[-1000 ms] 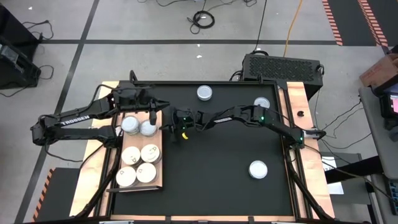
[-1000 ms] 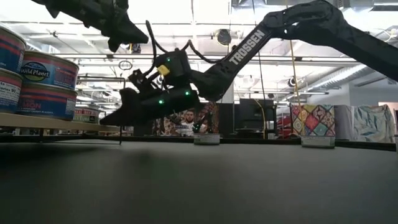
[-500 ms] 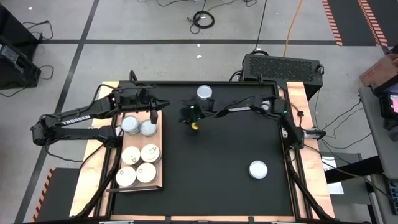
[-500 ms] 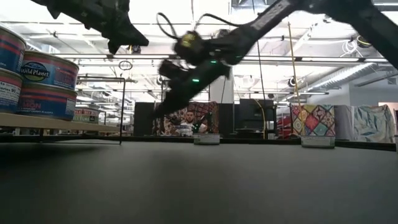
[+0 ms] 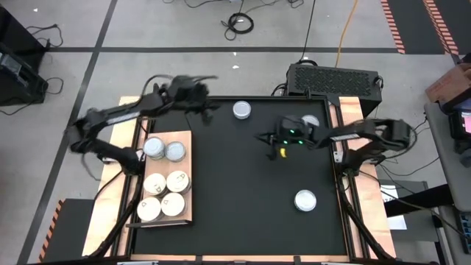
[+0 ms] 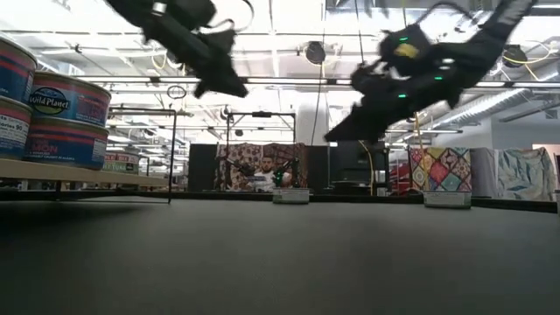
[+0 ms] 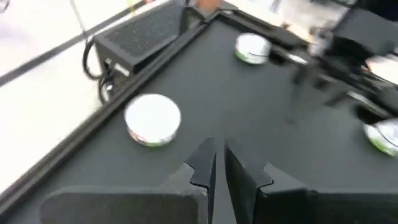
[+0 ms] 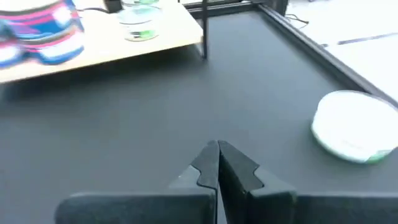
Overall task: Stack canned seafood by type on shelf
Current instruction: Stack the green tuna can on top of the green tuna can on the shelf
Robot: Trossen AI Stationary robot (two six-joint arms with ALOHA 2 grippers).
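— Six tins [image 5: 179,181] showed from above on your shelf [image 5: 185,136], in three pairs, at the left of the black mat [image 5: 243,221]. Did you see them stacked?

— From table height you could see them stacked at the left, label over label [image 6: 70,98], on the board's edge [image 6: 79,172].

— And the loose ones?

— Three lay on the mat. One white-topped tin [image 5: 242,110] sat by the far edge, one [image 5: 310,121] farther right was half under your right arm, and one [image 5: 305,199] lay near and to the right, well apart from the others.

— Where was your left gripper [image 5: 207,110]?

— Raised over the far edge, between the shelf and that far tin. Its fingers [image 7: 204,163] were all but together, with nothing between them.

— And your right gripper [image 5: 260,136]?

— Up over the middle-right of the mat, pointing left toward the shelf. Its wrist camera showed it clenched [image 8: 217,146] and empty, with the far tin [image 8: 356,127] off to one side.
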